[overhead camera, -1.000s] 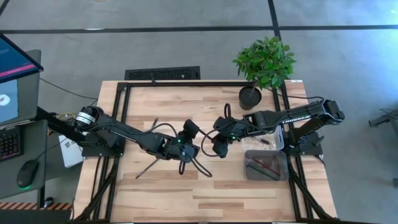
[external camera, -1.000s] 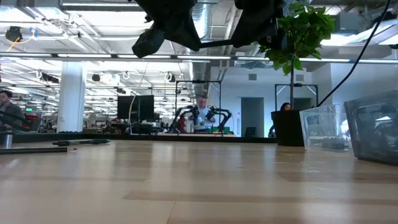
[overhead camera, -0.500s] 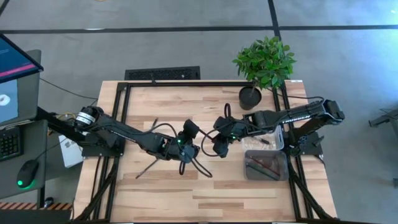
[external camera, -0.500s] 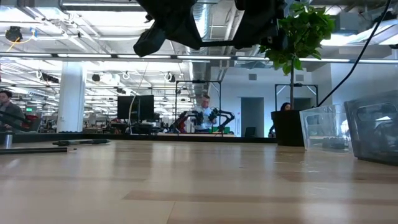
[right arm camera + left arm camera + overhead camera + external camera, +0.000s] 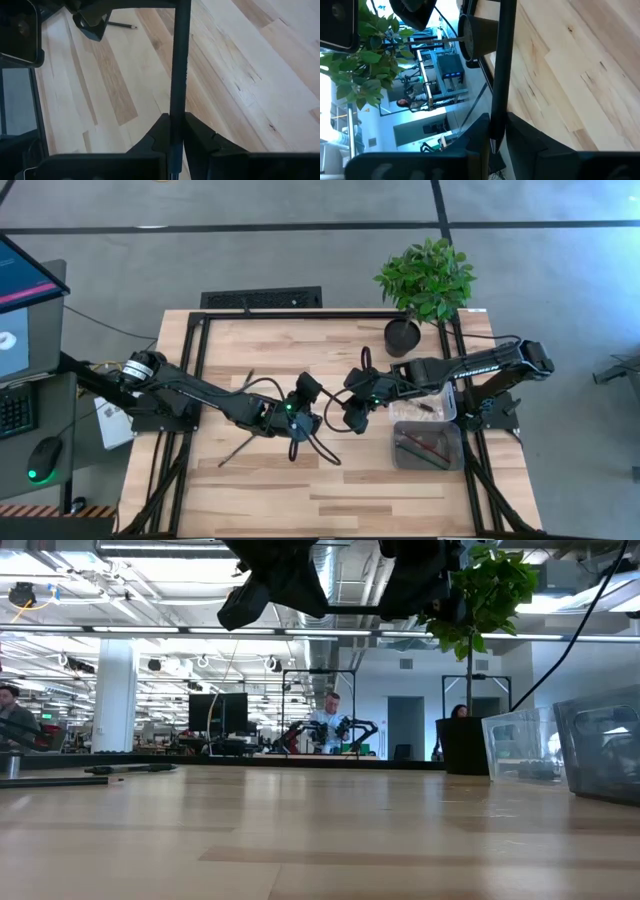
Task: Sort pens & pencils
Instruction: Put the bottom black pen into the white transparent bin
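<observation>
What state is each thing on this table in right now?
Left end effector: shut on a pen, above table.
Right end effector: shut on the same pen.
Loose pencil: lying flat on table.
Front bin: open-topped, holding reddish sticks.
Potted plant: upright.

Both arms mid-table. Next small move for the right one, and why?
Probably swing the right end effector toward the clear bins beside it. Its fingers are shut on a dark stick held off the table, so delivery looks like the next step. The left end effector grips the other end of the same stick, so move away once it lets go. Which bin is right I cannot tell.
</observation>
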Available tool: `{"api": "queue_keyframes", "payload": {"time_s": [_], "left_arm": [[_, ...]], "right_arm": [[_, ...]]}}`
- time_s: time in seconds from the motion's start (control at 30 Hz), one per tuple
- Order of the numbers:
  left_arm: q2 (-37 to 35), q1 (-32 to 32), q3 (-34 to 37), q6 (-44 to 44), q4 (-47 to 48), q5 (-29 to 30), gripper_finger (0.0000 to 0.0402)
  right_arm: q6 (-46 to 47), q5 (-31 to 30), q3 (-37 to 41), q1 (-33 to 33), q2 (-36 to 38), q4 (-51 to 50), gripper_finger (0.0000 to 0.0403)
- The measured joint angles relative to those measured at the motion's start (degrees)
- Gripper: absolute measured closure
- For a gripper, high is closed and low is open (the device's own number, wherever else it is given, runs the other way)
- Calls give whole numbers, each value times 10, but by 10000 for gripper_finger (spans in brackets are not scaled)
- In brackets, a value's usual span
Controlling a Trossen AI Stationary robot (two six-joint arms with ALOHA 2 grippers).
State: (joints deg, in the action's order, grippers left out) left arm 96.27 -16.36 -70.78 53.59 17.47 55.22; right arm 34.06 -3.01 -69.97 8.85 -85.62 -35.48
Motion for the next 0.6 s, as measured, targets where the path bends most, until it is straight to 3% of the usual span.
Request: {"api": "queue_keyframes", "payload": {"time_s": [0.6], "left_arm": [[0, 1, 0, -22, 13, -6, 353]], "right_arm": [[3, 4, 0, 1, 0, -24, 349]]}}
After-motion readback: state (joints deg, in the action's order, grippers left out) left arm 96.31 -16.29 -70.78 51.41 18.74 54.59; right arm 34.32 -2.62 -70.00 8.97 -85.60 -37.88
